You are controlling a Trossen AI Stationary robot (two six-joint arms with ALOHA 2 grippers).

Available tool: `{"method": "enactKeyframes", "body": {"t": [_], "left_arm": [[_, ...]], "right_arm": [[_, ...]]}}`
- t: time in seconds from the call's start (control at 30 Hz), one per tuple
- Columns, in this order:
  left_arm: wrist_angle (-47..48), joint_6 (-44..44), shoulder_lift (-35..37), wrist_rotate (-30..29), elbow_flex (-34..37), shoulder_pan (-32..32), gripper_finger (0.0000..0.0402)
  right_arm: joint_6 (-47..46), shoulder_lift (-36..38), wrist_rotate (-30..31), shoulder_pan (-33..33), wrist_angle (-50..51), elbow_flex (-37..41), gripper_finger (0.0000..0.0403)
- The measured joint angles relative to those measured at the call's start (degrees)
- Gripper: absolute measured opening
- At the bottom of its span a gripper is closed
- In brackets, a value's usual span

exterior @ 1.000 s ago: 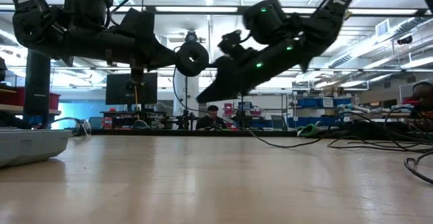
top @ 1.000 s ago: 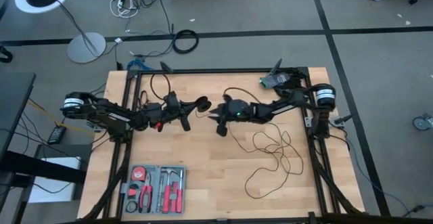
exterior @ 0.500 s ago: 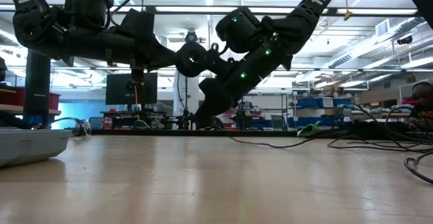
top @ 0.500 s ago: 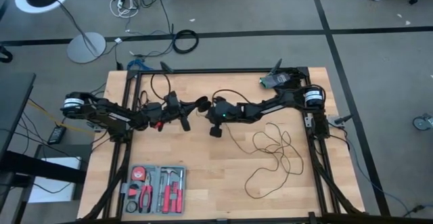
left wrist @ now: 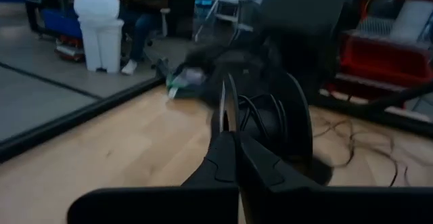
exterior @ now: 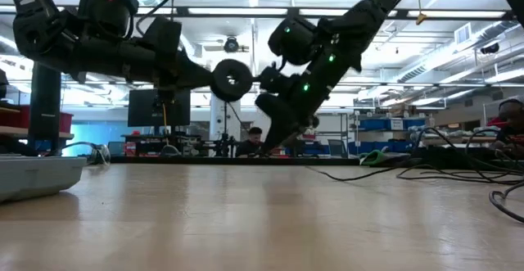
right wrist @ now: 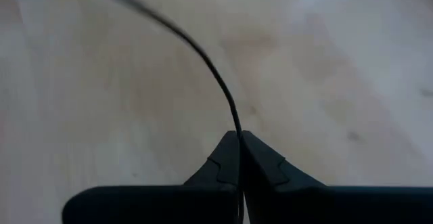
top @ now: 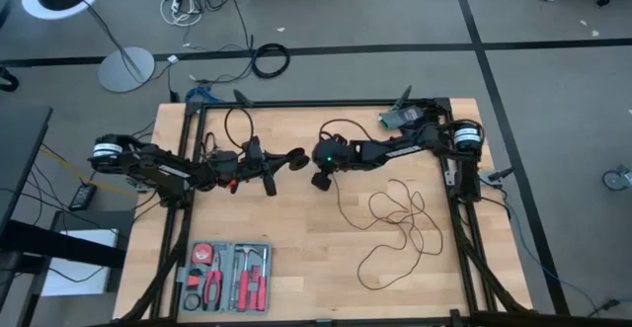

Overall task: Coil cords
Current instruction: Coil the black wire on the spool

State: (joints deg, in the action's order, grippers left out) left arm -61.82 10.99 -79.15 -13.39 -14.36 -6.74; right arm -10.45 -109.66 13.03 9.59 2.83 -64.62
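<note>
The cord (top: pixel 395 223) is lying as one long thin black wire in loose tangled loops on the right half of the wooden table (top: pixel 306 268), w/ a strand running up from the loops toward the table's middle. Its round black puck (top: pixel 295 156) is sitting above the table centre, at the tip of the left gripper (top: pixel 283 162); in the low view the puck (exterior: pixel 231 79) is hanging well above the tabletop. The left arm is reaching in from the left edge, stretched roughly level, fingers (left wrist: pixel 226 126) pressed together, edge of the puck pinched btwn them. The right arm is coming from the far right corner, angled toward the centre, wrist bent down; the right gripper (top: pixel 319 180) is pointing down at the table just right of the puck. Its fingers (right wrist: pixel 230 158) are closed tight on the thin wire, which is curving away from the tips over bare wood. A tool tray (top: pixel 229 276) is sitting near the front left edge, well apart from the cord.
</note>
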Motion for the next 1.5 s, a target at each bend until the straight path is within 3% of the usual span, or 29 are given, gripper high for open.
{"method": "enactKeyframes", "body": {"t": [0.23,0.37,0.77,1.07,1.33,1.5], "left_arm": [[1.0,0.2,0.0,-1.5,2.6,0.0,0.0],[3.2,-0.1,0.0,-2.1,2.6,0.0,0.0],[4.6,0.0,0.0,-8.3,2.3,0.0,0.0],[4.7,0.2,0.0,-9.3,-0.9,0.0,0.0],[7.7,-0.2,0.0,-10.2,-4.5,0.0,0.0],[6.7,0.1,0.0,-10.6,-4.9,0.0,0.0]], "right_arm": [[-1.3,8.3,0.0,0.7,2.9,0.0,0.0001],[-1.6,10.2,-0.4,0.3,-3.2,0.0,0.0001],[1.0,7.7,-2.9,-3.9,-21.2,0.0,0.0],[1.3,5.6,-5.6,-4.6,-26.6,-0.2,0.0],[1.7,2.1,-5.8,-5.3,-27.1,-0.4,0.0002],[1.6,1.9,-5.6,-5.3,-21.6,-0.4,0.0005]]}}
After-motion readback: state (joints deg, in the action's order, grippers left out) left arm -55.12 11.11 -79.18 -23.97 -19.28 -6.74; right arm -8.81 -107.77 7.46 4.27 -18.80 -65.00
